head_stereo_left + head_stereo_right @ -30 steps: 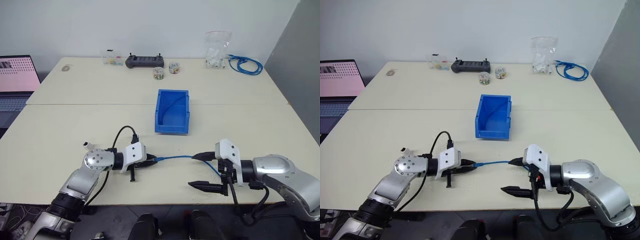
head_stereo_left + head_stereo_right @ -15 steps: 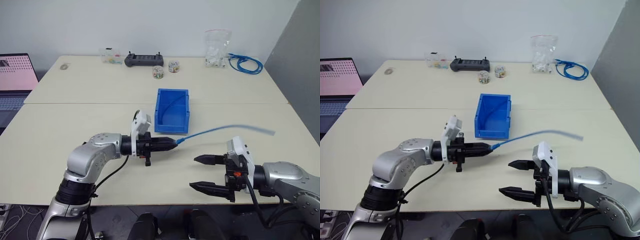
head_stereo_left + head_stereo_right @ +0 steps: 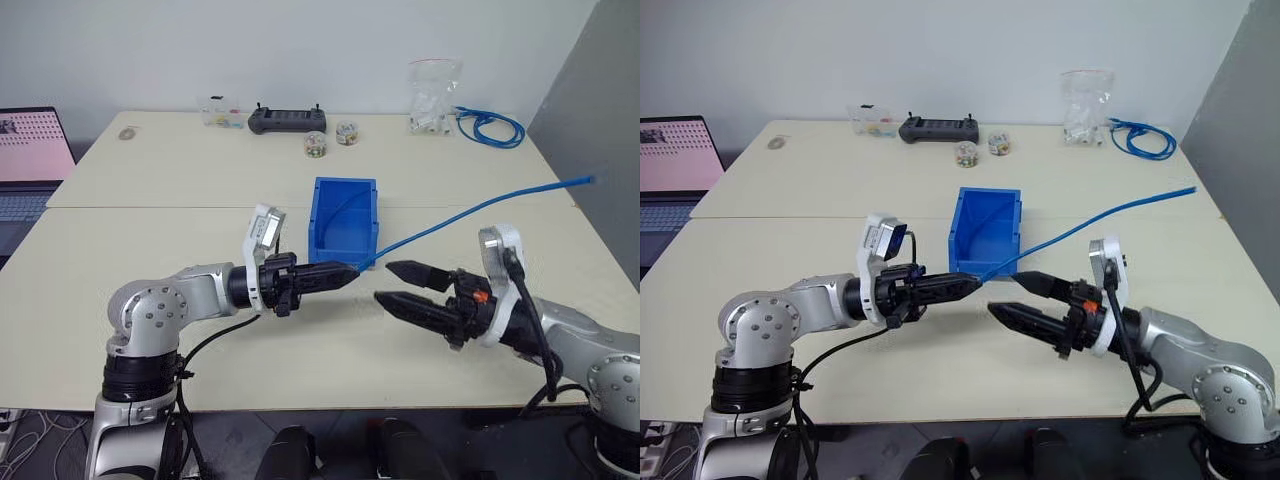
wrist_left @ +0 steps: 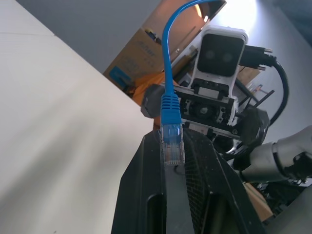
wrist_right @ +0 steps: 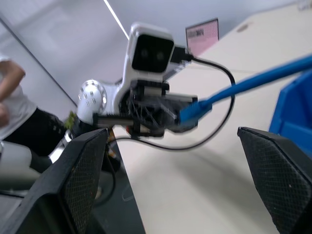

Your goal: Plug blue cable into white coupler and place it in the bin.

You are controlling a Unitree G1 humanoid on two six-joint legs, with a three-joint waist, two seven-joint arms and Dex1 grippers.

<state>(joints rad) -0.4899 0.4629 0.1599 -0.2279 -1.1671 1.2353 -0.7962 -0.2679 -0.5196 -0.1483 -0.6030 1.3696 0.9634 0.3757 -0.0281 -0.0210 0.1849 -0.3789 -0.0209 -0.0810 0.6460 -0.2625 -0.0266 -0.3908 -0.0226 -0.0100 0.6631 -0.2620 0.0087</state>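
Clamped between the two black fingers of the left gripper (image 3: 345,271) is the clear plug end of the blue cable (image 3: 470,213); the left wrist view shows the plug (image 4: 172,145) pinched between the fingers (image 4: 146,195), with its blue strain boot just beyond their tips and the cable rising away in a curve. That gripper is held up off the table (image 3: 150,230), pointing across toward the robot's right, its tips just in front of the near right corner of the bin (image 3: 345,221) as seen from the head camera. From the fingertips the cable runs up and away to the robot's right in a long, nearly straight line, its free end (image 3: 583,180) in the air above the right part of the table. Facing it, the right gripper (image 3: 396,284) points toward the robot's left with its fingers spread wide and nothing between them; its tips are near the left gripper's tips but apart from them, and the cable passes just above its upper finger without visibly touching it. In the right wrist view the two wide-set fingers (image 5: 83,170) frame the left gripper and the cable's blue plug boot (image 5: 194,110). The bin stands on the table beyond both grippers, open side up, with a thin curved line visible against its inner wall. At the far edge of the table lie a black controller (image 3: 288,121), a few small containers (image 3: 316,145), a clear plastic bag (image 3: 434,97) and a coiled bundle of blue cable (image 3: 490,128); a laptop (image 3: 32,160) sits off the table's left side.
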